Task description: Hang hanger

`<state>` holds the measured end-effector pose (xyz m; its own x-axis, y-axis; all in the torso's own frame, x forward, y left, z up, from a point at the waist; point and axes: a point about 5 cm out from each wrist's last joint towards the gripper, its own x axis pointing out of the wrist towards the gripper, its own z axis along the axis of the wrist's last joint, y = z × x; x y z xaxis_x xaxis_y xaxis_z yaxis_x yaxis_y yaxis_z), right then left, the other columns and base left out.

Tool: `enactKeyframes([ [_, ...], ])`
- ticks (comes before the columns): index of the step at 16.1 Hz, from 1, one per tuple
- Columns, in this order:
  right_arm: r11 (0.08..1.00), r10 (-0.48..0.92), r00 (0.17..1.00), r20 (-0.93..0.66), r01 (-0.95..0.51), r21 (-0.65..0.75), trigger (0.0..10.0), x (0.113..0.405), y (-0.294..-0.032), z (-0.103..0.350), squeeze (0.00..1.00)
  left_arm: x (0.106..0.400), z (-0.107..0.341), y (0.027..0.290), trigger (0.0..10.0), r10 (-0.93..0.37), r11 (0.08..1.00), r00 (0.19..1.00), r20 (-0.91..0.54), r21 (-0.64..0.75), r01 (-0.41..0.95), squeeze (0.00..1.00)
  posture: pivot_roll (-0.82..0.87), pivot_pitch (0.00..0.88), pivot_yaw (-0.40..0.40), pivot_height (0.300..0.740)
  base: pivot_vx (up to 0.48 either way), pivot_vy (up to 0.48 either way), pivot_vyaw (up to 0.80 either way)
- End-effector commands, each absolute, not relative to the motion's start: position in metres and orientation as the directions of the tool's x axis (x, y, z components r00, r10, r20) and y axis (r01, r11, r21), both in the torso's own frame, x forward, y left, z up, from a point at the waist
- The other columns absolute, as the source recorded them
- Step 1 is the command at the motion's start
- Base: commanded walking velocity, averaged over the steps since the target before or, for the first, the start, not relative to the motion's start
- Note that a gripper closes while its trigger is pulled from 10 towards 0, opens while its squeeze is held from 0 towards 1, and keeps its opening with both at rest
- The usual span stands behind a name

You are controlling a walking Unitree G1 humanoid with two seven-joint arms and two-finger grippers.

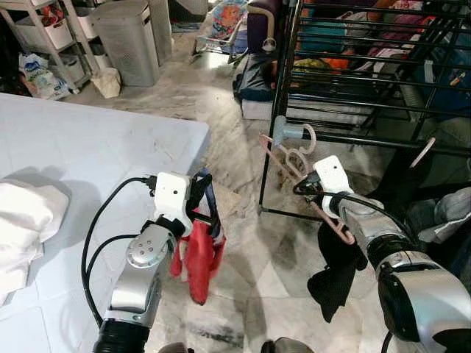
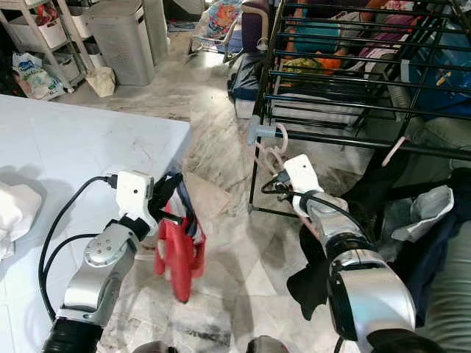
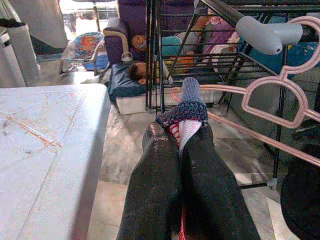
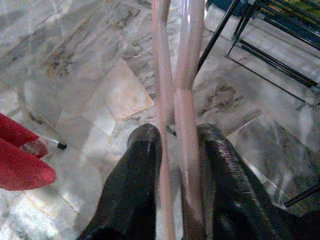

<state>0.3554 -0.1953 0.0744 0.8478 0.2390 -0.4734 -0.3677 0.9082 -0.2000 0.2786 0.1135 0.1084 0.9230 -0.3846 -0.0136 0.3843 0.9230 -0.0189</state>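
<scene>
Under both arms lies a marble floor (image 1: 243,169) in grey and beige, and it fills the middle of the room. One white desk (image 1: 81,162) stands to the left of the left gripper (image 1: 208,198) and carries one heap of white cloth (image 1: 22,220). One black drying rack (image 1: 353,81) rises just beyond the right gripper (image 1: 303,173), with people in coloured clothes lying behind its bars. One grey laundry basket (image 1: 129,40) stands far behind the desk. Two garments hang from the arms: one red garment (image 1: 197,257) below the left gripper, one black garment (image 1: 335,272) below the right gripper. The left gripper is clamped together on this red garment. The right gripper is closed on one pink hanger (image 1: 298,158), whose hook is near the grey rack end (image 1: 287,131).
</scene>
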Motion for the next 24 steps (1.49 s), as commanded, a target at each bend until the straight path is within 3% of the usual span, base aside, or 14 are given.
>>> enactKeyframes([
  [1,0.904,0.259,0.855,-0.450,-0.378,-0.198,0.0,0.362,-0.191,0.084,0.00,0.281,0.114,0.113,10.0,-0.390,0.921,0.921,0.003,-0.007,0.390,0.00,-0.02,0.013,0.015,0.740,0.000,0.000,0.00],
  [5,0.942,0.232,0.883,-0.409,-0.309,-0.133,0.0,0.363,-0.192,0.085,0.00,0.280,0.112,0.111,10.0,-0.400,0.916,0.916,-0.001,-0.008,0.400,0.00,-0.02,0.007,0.014,0.740,0.000,0.000,0.00],
  [9,0.996,0.088,0.963,-0.253,-0.087,0.015,0.0,0.363,-0.193,0.091,0.00,0.277,0.110,0.111,10.0,-0.406,0.914,0.914,-0.011,-0.005,0.406,0.00,-0.02,0.007,0.023,0.740,0.000,0.000,0.00],
  [12,1.000,0.009,0.993,-0.119,-0.008,0.005,0.0,0.332,-0.184,0.081,0.00,0.275,0.104,0.112,10.0,-0.400,0.917,0.916,-0.037,-0.025,0.399,0.00,-0.04,0.000,0.035,0.740,0.000,0.000,0.00],
  [13,1.000,-0.007,0.996,-0.094,0.009,0.019,1.1,0.319,-0.182,0.078,0.00,0.273,0.100,0.111,10.0,-0.397,0.918,0.916,-0.055,-0.026,0.396,0.00,-0.05,0.000,0.036,0.740,0.000,0.000,0.00],
  [14,0.999,-0.038,0.997,-0.066,0.038,-0.001,10.0,0.308,-0.185,0.078,0.00,0.272,0.097,0.108,10.0,-0.402,0.916,0.913,-0.067,-0.020,0.402,0.00,-0.05,0.000,0.036,0.740,0.000,0.000,0.00],
  [17,0.995,-0.097,0.988,-0.122,0.095,-0.018,10.0,0.278,-0.197,0.071,0.00,0.274,0.099,0.105,10.0,-0.414,0.910,0.908,-0.057,0.008,0.415,0.00,-0.06,0.000,0.039,0.740,0.000,0.000,0.00],
  [24,0.998,-0.068,0.984,-0.163,0.070,0.007,10.0,0.280,-0.189,0.072,0.00,0.276,0.099,0.104,10.0,-0.409,0.912,0.911,-0.054,0.018,0.410,0.00,-0.05,0.000,0.032,0.740,-0.150,0.000,0.00],
])
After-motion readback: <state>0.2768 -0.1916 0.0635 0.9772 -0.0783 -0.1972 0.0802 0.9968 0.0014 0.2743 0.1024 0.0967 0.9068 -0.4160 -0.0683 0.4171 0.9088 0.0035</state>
